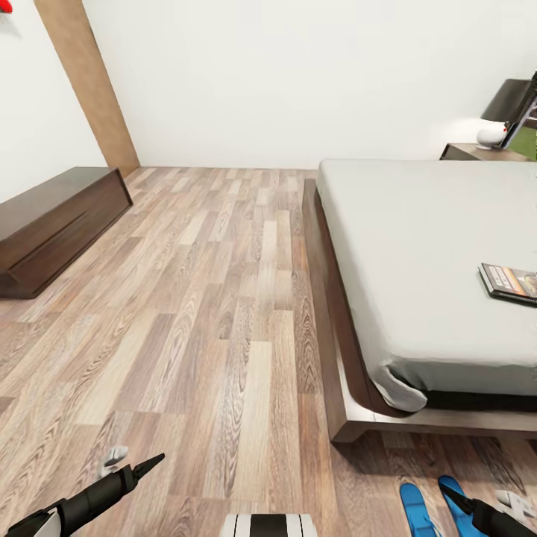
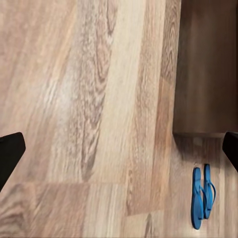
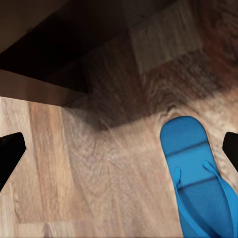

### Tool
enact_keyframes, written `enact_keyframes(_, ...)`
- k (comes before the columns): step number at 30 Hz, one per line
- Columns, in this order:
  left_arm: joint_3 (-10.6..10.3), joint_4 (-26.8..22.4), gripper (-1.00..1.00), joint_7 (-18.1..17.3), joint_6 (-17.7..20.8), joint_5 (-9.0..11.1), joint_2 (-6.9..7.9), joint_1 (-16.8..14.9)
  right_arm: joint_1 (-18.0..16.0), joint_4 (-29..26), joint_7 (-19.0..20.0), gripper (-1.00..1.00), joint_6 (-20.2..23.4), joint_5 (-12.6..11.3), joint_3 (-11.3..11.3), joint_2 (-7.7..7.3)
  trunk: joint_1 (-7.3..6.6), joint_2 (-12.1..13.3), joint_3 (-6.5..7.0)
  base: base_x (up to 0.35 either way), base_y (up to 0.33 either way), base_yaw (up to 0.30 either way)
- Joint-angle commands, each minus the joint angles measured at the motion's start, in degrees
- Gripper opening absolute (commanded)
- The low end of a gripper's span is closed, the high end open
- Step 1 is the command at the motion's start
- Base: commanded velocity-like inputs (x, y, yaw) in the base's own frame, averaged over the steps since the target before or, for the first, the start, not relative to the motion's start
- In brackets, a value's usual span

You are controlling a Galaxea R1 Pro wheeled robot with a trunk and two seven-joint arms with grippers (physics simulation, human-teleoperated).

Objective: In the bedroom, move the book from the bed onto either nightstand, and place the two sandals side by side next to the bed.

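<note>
We're in the bedroom, head camera looking down over the wood-plank floor (image 1: 209, 313), white walls all round. The bed (image 1: 418, 253) fills the right side, pale mattress on a dark frame, and there's the book (image 1: 510, 284), lying flat on the mattress near the right edge of the picture. Far beyond, by the head of the bed, a nightstand (image 1: 477, 152) with a dark-shaded lamp (image 1: 507, 104) on it. On the left, against the wall, a long low dark dresser (image 1: 56, 224).

Down at the foot corner of the bed frame, the two sandals (image 1: 432, 509) lie on the floor, bright blue, side by side and close together; the left wrist camera shows the pair (image 2: 203, 197) touching or nearly so, just off the frame's corner.

The right tool (image 3: 119, 148) hangs over one sandal, fingers spread wide apart, holding nothing. The left tool (image 2: 119, 148) is over bare planks, well to the side, its fingers also spread wide and empty.
</note>
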Motion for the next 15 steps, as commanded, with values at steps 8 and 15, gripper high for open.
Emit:
enact_keyframes(8, -0.2, 0.0, 1.00, -0.2, 0.6, 0.5, 0.02, 0.0, 0.0, 0.0, 0.2, 1.00, 0.4, -0.4, 0.0, -0.01, -0.21, 0.1, 1.74, 0.000, 0.000, 0.000)
enact_keyframes(15, -0.2, 0.0, 1.00, -0.2, 0.6, 0.5, 0.02, 0.0, 0.0, 0.0, 0.2, 1.00, 0.3, -0.4, 0.0, -0.01, -0.39, 0.2, 3.29, 0.000, 0.000, 0.000)
